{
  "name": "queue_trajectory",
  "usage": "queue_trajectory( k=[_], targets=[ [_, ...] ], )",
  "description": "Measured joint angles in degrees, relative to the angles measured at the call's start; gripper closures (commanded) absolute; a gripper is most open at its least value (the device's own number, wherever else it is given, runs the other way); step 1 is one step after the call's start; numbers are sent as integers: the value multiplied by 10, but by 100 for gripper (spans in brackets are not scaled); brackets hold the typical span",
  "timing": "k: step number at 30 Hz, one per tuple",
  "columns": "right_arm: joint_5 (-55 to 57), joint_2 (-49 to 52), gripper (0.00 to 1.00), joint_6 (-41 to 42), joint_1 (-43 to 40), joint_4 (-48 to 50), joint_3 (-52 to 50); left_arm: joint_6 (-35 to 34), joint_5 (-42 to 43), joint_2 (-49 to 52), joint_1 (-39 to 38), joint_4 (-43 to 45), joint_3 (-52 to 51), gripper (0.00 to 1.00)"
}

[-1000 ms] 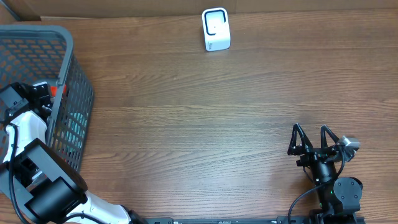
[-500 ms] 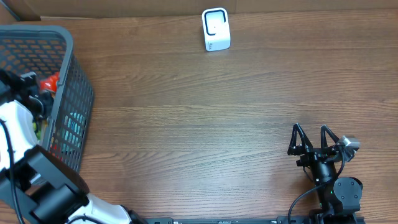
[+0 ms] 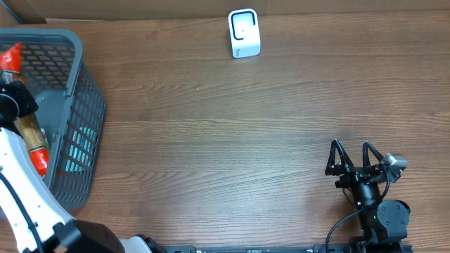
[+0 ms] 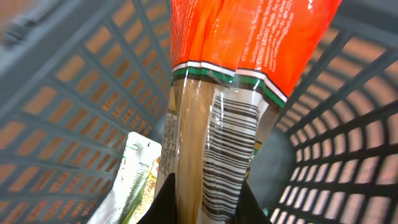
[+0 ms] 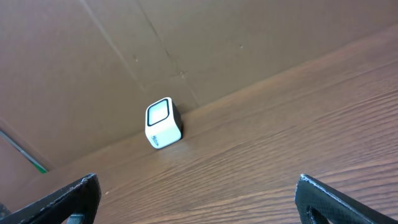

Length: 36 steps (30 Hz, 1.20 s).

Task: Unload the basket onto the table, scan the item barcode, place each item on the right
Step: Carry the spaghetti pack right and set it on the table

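Left pincer (image 4: 204, 202), clenched on what looks like a pasta packet (image 4: 214, 118) pointing lengthwise away from it inside the basket (image 3: 88, 105), has the scanner (image 3: 244, 33) well off to its right across the counter (image 3: 246, 140).

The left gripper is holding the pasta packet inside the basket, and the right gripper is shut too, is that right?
Not quite: the right gripper is open, with its fingers spread wide, as the overhead view shows. The left gripper does hold the pasta packet inside the basket.
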Motion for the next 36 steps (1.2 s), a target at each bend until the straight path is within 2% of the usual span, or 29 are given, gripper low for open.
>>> queue_trajectory(
  k=[9, 17, 20, 24, 30, 36],
  targets=[
    [0, 0, 0, 0, 0, 0, 0, -44, -12, -98, -27, 5, 41, 96],
    [0, 0, 0, 0, 0, 0, 0, -57, -12, -195, -172, 36, 69, 96],
    [0, 0, 0, 0, 0, 0, 0, -58, -2, -226, -224, -1, 73, 96],
    [0, 0, 0, 0, 0, 0, 0, -60, 57, -250, -303, -78, 77, 96],
    [0, 0, 0, 0, 0, 0, 0, -56, 121, -208, -429, -99, 46, 96],
    [0, 0, 0, 0, 0, 0, 0, -36, 130, -66, -555, -80, -4, 96]
  ],
)
